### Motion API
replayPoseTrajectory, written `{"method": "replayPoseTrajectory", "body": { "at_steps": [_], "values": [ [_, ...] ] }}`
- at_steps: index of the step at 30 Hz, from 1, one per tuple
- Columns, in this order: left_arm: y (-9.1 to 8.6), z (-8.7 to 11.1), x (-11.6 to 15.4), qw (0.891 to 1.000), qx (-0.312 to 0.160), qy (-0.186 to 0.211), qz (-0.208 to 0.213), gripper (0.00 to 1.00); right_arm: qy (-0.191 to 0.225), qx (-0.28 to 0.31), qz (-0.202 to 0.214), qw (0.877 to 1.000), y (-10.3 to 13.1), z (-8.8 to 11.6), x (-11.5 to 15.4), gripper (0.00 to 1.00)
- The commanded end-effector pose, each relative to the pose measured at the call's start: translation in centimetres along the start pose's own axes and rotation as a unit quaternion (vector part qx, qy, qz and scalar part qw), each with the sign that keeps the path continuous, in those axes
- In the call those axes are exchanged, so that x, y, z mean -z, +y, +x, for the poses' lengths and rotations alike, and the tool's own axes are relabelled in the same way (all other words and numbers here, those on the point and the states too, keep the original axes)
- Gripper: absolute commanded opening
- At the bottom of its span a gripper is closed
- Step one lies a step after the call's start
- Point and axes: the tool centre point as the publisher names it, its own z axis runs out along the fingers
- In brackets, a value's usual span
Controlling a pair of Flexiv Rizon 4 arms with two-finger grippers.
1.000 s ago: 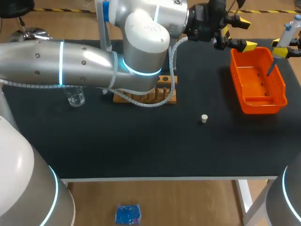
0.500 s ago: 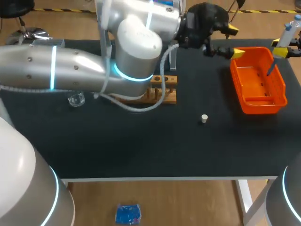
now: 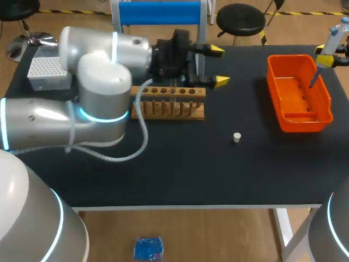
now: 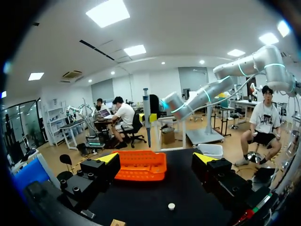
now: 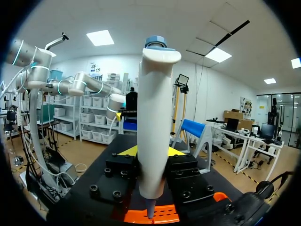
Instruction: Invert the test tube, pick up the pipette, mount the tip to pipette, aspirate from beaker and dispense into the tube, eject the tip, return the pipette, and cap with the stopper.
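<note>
My right gripper at the table's right edge is shut on the white and blue pipette, held upright. The pipette's thin lower end hangs over the orange tray. In the right wrist view the pipette stands between the yellow-tipped fingers, with the tray below. My left gripper is open and empty above the right end of the wooden tube rack. Its wrist view looks past the gripper to the tray, the pipette and the small white stopper. The stopper lies on the mat.
A white tip box sits at the back left. A blue and grey stand rises behind the rack. My left arm covers the mat to the left of the rack. The black mat runs to the table's front edge.
My left arm swung left, away from the orange tray, and its open gripper is now by the rack's right end. The tip box came into view and the beaker is now covered. The right arm held still.
</note>
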Motion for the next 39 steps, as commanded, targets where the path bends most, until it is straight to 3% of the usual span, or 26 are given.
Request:
{"method": "replayPoseTrajectory", "body": {
  "at_steps": [1,11,33,39],
  "values": [
    [1.3,0.8,5.1,0.999,0.01,-0.009,0.039,1.0,0.001,0.0,0.001,1.0,0.1,0.0,0.0,0.0],
    [2.8,1.6,6.3,0.997,0.016,-0.036,0.062,1.0,0.001,0.0,0.001,1.0,0.1,0.0,0.0,0.0],
    [1.9,2.1,6.4,0.999,0.016,-0.028,0.042,1.0,0.001,0.0,0.001,1.0,0.1,0.0,0.0,0.0],
    [2.0,2.3,6.5,0.998,0.03,-0.046,0.034,1.0,0.001,0.0,0.001,1.0,0.1,0.0,0.0,0.0]
  ]
}}
